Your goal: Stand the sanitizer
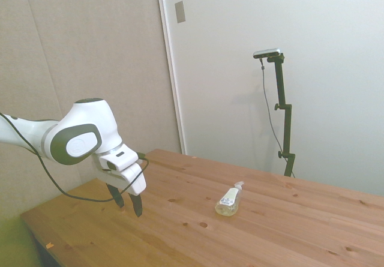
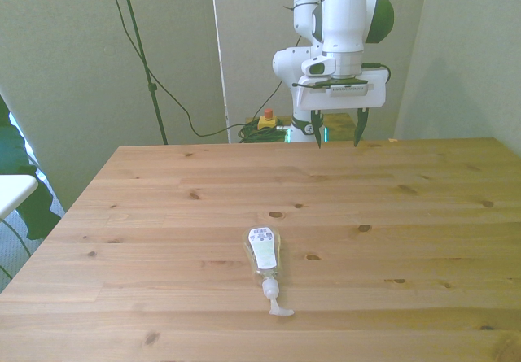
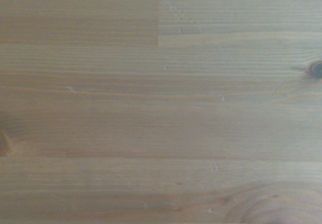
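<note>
The sanitizer is a small clear pump bottle of pale yellow liquid, lying on its side on the wooden table, its white nozzle pointing at the table's near edge in the front view. My gripper hangs open above the table's far edge in the front view, well away from the bottle, with nothing between its fingers. The wrist view shows only bare wood planks; the bottle is out of it.
In the front view, cables and a red-topped button box sit on a wooden stand behind the table. A white surface juts in at the front view's left edge.
</note>
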Robot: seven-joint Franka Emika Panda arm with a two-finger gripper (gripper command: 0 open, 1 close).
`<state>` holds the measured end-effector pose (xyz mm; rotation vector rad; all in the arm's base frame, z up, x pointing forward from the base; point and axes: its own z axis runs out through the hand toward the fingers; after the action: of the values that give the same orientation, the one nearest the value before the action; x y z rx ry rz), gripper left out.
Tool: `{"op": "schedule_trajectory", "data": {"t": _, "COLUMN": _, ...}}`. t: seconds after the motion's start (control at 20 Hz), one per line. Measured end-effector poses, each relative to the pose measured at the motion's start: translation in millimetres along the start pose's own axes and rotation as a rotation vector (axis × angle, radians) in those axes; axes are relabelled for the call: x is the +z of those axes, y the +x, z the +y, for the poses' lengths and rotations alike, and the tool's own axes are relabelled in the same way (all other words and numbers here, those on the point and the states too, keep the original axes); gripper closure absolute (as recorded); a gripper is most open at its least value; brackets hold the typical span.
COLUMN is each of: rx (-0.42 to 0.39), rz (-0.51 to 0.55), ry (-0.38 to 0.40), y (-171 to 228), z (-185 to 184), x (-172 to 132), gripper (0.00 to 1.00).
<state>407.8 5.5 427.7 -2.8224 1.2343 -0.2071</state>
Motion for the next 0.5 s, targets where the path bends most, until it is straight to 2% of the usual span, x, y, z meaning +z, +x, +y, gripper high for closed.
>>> {"op": "schedule_trajectory", "data": {"t": 0.25, "rx": 0.010, "rz": 0.015, "ry": 0.018, "y": 13.1, "z": -8.3, "x": -8.6, "gripper": 0.00}}
{"op": "schedule_trajectory", "data": {"t": 0.5, "rx": 0.073, "rz": 0.083, "ry": 0.043, "y": 72.9, "z": -21.1, "x": -13.0, "gripper": 0.00}}
